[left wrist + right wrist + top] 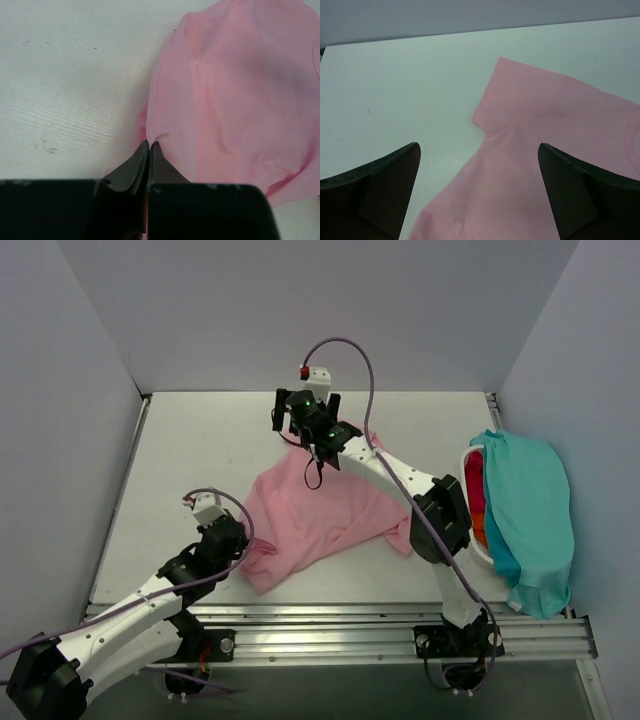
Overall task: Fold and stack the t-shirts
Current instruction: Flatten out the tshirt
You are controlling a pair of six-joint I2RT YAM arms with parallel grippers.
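Observation:
A light pink t-shirt (315, 515) lies rumpled in the middle of the white table. My left gripper (240, 545) is shut on its near left edge; the left wrist view shows the closed fingertips (150, 145) pinching a fold of the pink shirt (235, 100). My right gripper (300, 425) is open and empty above the shirt's far end; its wrist view shows a pink sleeve (520, 100) and the body of the shirt between its spread fingers (395, 170). A teal t-shirt (530, 510) lies on top of red and orange shirts (476, 502) at the right.
The pile at the right sits in a white-rimmed basket (470, 455) near the right wall. A metal rail (330, 625) runs along the table's near edge. Grey walls close in the table on three sides.

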